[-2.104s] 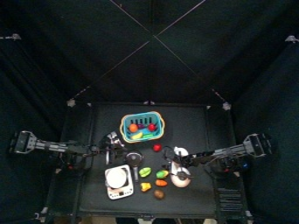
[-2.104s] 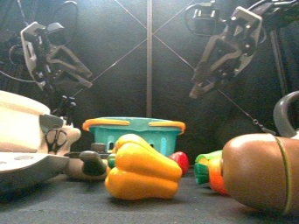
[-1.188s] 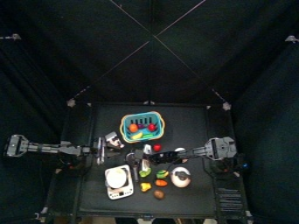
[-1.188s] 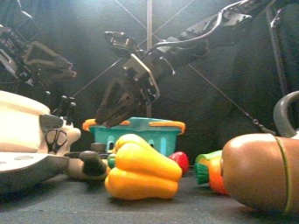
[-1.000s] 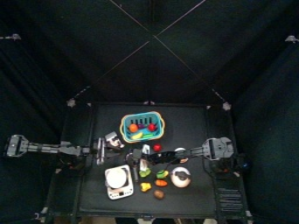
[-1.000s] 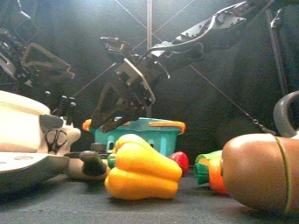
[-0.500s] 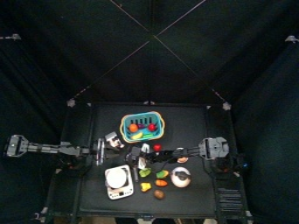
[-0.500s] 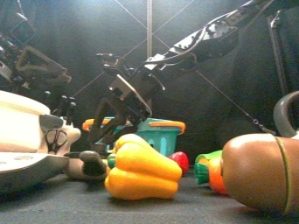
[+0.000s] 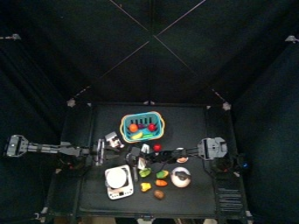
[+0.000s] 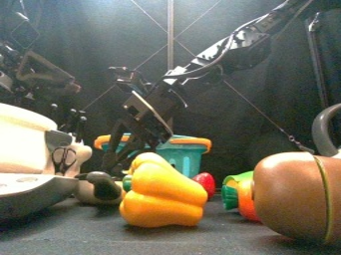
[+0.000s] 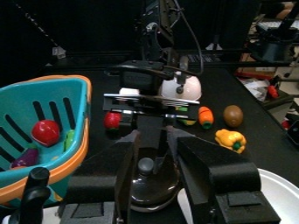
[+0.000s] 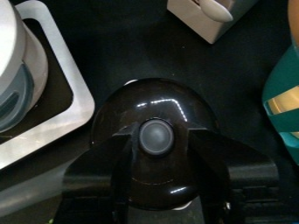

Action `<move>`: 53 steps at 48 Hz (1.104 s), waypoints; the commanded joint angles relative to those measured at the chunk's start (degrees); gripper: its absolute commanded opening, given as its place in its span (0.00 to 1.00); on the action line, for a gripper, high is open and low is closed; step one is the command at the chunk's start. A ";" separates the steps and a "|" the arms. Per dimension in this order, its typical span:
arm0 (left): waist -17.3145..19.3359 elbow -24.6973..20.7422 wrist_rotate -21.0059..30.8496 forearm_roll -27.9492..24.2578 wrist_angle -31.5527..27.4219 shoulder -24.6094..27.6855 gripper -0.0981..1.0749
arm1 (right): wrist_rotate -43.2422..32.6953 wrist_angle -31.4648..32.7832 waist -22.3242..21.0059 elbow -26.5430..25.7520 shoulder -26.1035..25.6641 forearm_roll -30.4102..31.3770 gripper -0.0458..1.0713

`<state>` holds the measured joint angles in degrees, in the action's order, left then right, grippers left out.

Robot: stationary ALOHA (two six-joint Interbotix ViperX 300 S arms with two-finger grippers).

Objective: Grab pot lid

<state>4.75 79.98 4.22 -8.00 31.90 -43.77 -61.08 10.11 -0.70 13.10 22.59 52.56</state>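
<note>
2 jaws of the right gripper spread wide around the pot lid — not touching.

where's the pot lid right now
The pot lid lies on a pan left of centre, between the white scale and the teal basket, directly under the right tool.

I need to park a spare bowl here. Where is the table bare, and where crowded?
Bare black table lies at the back corners, either side of the teal slotted plastic basket. The middle and front are crowded: both arms meet over the dark domed pot lid, with the white square appliance and toy vegetables just in front.
</note>
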 commanded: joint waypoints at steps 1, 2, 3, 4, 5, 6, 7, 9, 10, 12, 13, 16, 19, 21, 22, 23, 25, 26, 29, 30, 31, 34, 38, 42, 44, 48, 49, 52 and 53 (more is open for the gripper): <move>0.00 -1.41 0.00 -0.09 0.53 0.00 0.71 | 0.00 -0.18 -0.26 -1.14 -1.23 -0.53 0.71; 0.00 -1.41 0.00 -0.09 0.53 0.00 0.71 | 0.00 -0.18 -0.26 -1.14 -1.14 -0.70 0.70; 0.00 -1.41 0.00 -0.09 0.53 0.00 0.71 | 0.00 -0.18 -0.26 -1.05 -1.14 -0.88 0.70; 0.00 -1.41 0.00 -0.09 0.53 0.00 0.71 | 0.00 -0.18 -0.26 -1.05 -1.23 -1.05 0.69; 0.00 -1.41 0.00 -0.18 0.53 0.00 0.71 | 0.00 -0.18 -0.26 -0.97 -1.14 -1.23 0.69; 0.00 -1.41 0.00 -0.09 0.53 0.09 0.71 | 0.00 -0.18 -0.26 -0.97 -1.14 -1.23 0.68; 0.00 -1.41 0.00 -0.09 0.53 0.09 0.71 | 0.00 -0.18 -0.26 -0.88 -1.14 -1.23 0.68; 0.00 -1.41 0.00 -0.09 0.53 0.00 0.71 | 0.09 0.00 -0.26 -0.79 -1.14 -1.32 0.68; 0.00 -1.41 0.00 -0.18 0.53 0.00 0.71 | 0.09 0.00 -0.26 -0.88 -1.23 -1.23 0.68; 0.00 -1.41 0.00 -0.18 0.53 0.00 0.71 | 0.09 0.26 -0.26 -0.97 -1.32 -1.23 0.67; 0.00 -1.32 0.00 -0.18 0.53 0.00 0.71 | 0.09 0.44 -0.35 -0.88 -1.41 -1.05 0.67; 0.00 -1.32 0.00 -0.18 0.53 0.00 0.71 | 0.09 0.97 -0.26 -1.05 -1.76 -0.97 0.67; 0.00 -1.32 0.00 -0.09 0.53 0.00 0.71 | 0.09 1.49 -0.35 -1.14 -2.11 -0.97 0.67; 0.00 -1.23 0.00 -0.18 0.53 0.00 0.71 | 0.09 1.67 -0.26 -1.05 -2.29 -0.97 0.67; 0.00 -1.23 0.00 -0.09 0.53 0.00 0.71 | 0.09 1.76 -0.26 -1.14 -2.46 -0.97 0.67; 0.00 -1.23 0.00 -0.18 0.53 0.09 0.71 | 0.09 1.85 -0.26 -1.05 -2.46 -0.97 0.67; 0.09 -1.23 0.00 -0.18 0.53 0.00 0.71 | 0.09 1.93 -0.26 -1.05 -2.64 -0.97 0.67; 0.00 -1.23 0.00 -0.18 0.53 0.09 0.71 | 0.09 1.93 -0.26 -1.05 -2.64 -0.97 0.67; 0.09 -1.14 0.00 -0.09 0.53 0.00 0.71 | 0.09 2.02 -0.26 -1.05 -2.81 -0.88 0.67; 0.09 -1.14 0.00 -0.18 0.53 0.00 0.71 | 0.09 2.02 -0.26 -1.14 -2.90 -0.97 0.67; 0.09 -1.14 0.00 -0.18 0.53 0.00 0.71 | 0.09 2.02 -0.26 -1.14 -2.90 -0.97 0.67; 0.09 -1.14 0.00 -0.18 0.53 0.09 0.71 | 0.09 2.11 -0.35 -1.23 -3.08 -0.97 0.67; 0.18 -1.14 0.00 -0.09 0.35 0.00 0.71 | 0.09 2.02 -0.26 -1.32 -3.25 -0.88 0.67; 0.18 -1.14 0.00 -0.09 0.35 0.00 0.71 | 0.09 2.11 -0.26 -1.41 -3.34 -0.97 0.67; 0.18 -1.05 0.00 -0.09 0.26 0.09 0.71 | 0.09 2.02 -0.26 -1.41 -3.43 -0.97 0.67; 0.26 -1.05 0.00 -0.09 0.18 0.09 0.71 | 0.09 2.11 -0.26 -1.32 -3.52 -0.97 0.67; 0.26 -1.05 0.00 -0.09 0.18 0.00 0.71 | 0.09 2.11 -0.26 -1.32 -3.60 -0.97 0.67; 0.26 -1.05 0.00 -0.18 0.18 0.00 0.71 | 0.09 2.02 -0.26 -1.41 -3.78 -0.88 0.67; 0.26 -1.05 0.00 -0.18 0.00 0.09 0.71 | 0.09 2.02 -0.26 -1.32 -3.78 -0.88 0.67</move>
<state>4.83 79.98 4.22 -8.09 31.90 -43.77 -61.08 12.30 -0.70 13.01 22.15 51.59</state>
